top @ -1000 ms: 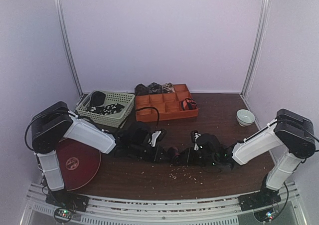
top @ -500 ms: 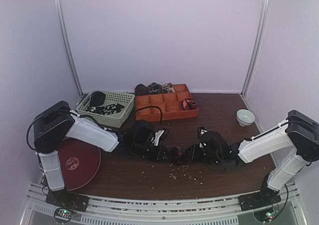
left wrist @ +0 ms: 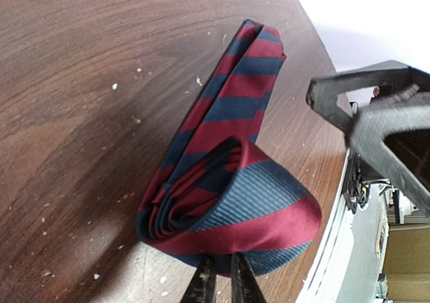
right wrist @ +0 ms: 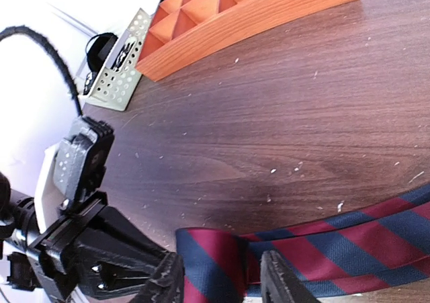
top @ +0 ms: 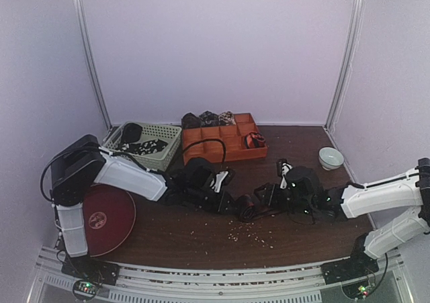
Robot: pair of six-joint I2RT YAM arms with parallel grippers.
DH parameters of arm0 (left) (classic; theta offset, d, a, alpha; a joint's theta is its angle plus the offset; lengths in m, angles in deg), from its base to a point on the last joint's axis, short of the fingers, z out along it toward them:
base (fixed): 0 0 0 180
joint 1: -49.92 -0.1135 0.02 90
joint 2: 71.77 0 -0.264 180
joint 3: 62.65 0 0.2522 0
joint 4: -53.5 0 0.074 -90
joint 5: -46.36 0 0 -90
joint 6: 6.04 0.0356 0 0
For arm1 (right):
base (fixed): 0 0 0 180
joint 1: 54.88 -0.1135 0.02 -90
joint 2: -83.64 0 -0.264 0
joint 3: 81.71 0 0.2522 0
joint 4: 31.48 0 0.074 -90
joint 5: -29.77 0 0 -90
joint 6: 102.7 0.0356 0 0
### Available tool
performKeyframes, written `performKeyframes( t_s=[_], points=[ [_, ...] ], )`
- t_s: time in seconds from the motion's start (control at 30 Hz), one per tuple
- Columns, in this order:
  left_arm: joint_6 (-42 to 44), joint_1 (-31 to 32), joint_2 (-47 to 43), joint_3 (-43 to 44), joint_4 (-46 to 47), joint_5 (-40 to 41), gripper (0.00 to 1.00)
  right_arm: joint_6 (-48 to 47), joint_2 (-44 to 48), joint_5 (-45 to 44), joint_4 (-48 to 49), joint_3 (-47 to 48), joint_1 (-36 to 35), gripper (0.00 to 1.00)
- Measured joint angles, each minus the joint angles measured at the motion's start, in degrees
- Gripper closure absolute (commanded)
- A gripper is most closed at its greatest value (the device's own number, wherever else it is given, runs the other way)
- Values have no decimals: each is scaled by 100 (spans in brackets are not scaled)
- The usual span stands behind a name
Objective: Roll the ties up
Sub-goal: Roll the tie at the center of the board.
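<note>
Half-rolled tie (left wrist: 228, 202) lies left-right.
Left end effector (left wrist: 222, 273) pinches it; right end effector (right wrist: 225, 283) gapes astride it; tip cropped.

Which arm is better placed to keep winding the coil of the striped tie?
Left. The left gripper is shut on the rolled end of the striped tie. The right gripper stands open at the rolled coil and looks fit only to steady it.

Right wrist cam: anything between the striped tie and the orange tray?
Nothing but bare tabletop with a few pale specks. The right wrist view shows the whole stretch from the striped tie up to the orange tray.
</note>
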Motion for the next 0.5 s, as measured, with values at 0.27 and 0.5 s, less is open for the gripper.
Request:
performKeyframes(
  t_s=[0.27, 0.5],
  points=[
    [42, 20, 168, 227, -52, -24, 90, -151, -2, 385, -236, 50, 24, 52],
    [44, 63, 348, 450, -50, -107, 90, -372, -175, 573, -629, 387, 125, 53]
  ],
)
